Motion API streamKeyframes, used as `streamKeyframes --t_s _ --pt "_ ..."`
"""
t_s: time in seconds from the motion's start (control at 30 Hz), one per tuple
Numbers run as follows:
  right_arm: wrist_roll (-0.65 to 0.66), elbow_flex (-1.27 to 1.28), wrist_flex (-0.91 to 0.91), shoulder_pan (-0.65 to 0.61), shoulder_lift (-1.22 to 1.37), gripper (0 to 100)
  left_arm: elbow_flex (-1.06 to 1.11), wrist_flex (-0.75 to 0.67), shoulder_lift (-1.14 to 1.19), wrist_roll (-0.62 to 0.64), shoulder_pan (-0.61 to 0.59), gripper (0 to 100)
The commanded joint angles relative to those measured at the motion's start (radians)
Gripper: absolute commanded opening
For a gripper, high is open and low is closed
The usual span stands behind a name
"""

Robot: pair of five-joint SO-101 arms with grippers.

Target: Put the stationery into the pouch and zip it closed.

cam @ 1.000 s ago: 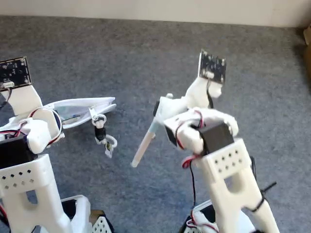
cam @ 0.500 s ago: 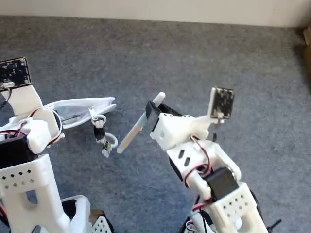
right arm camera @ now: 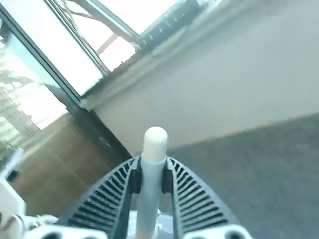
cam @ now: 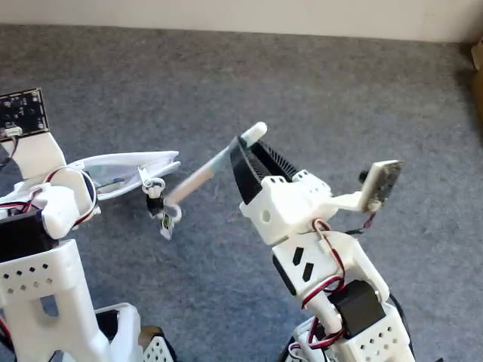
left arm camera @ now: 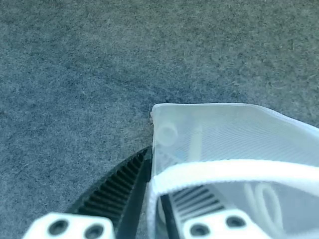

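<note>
Pinching slim pale-blue pen [cam: 198, 179], white-capped, right claw [right arm camera: 152, 172], left claw [left arm camera: 155, 179] gripping translucent mesh pouch [left arm camera: 224, 134] rim

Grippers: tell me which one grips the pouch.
The left gripper, clamped on the edge of the white mesh pouch; the right gripper holds a pale pen instead.

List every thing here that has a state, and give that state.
left gripper: shut on the edge of the pouch.
right gripper: shut on the pen.
pouch: stationery shows through its mesh.
pen: tilted, tip near the pouch's zip pull.
</note>
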Motion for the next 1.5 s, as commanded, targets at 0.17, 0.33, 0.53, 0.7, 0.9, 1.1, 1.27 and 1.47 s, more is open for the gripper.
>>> streamKeyframes --t_s 0.17,0.33,0.53,0.7,0.9,1.1,1.27,1.47 --pt "0.017 -0.007 -0.335 -0.007 -0.013 0.4 0.012 -0.012 0.013 -0.009 -0.008 1" --pt "0.017 -0.007 -0.461 -0.007 -0.012 0.5 0.012 -0.012 0.013 -0.009 -0.005 1" --pt "0.017 -0.007 -0.545 -0.007 -0.010 0.5 0.012 -0.012 0.013 -0.009 -0.005 1" --pt "0.017 -0.013 -0.552 -0.007 0.033 0.5 0.012 -0.012 0.013 -0.009 -0.005 1" --pt "0.035 -0.016 -0.651 -0.007 0.214 0.5 0.012 -0.012 0.016 -0.009 -0.005 1" --pt "0.325 -0.013 -0.705 -0.176 0.294 0.5 0.012 -0.012 0.019 -0.009 -0.004 1" --pt "0.522 0.016 -0.699 -0.343 0.298 0.5 0.012 -0.012 0.019 -0.009 -0.004 1" --pt "0.611 0.062 -0.705 -0.354 0.298 0.5 0.030 -0.037 0.018 -0.009 -0.004 1"
